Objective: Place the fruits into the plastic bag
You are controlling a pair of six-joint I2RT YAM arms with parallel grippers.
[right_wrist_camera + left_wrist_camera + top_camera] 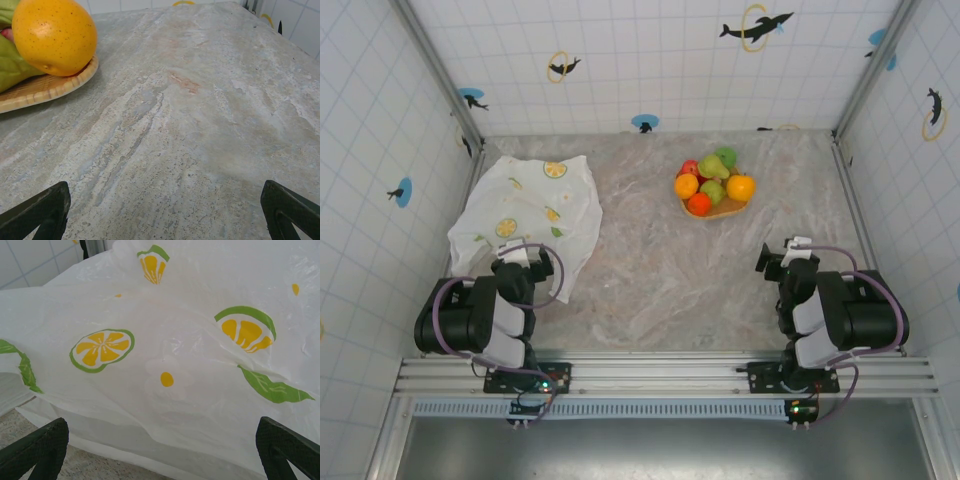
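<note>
Small glossy toy fruits [712, 182] sat heaped on a tan woven tray [728, 211] at the back right of the grey marbled worktop [660, 270]. They looked light and slippery, best pinched across the middle. The limp white citrus-printed plastic bag [525, 215] lay at the left. The left end effector [160, 447] and right end effector [165, 210] both gaped wide, empty.

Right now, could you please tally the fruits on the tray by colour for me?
Green fruits: 3
Orange fruits: 2
Red or red-orange fruits: 2
Total: 7 visible from above; the pile may hide more.
</note>
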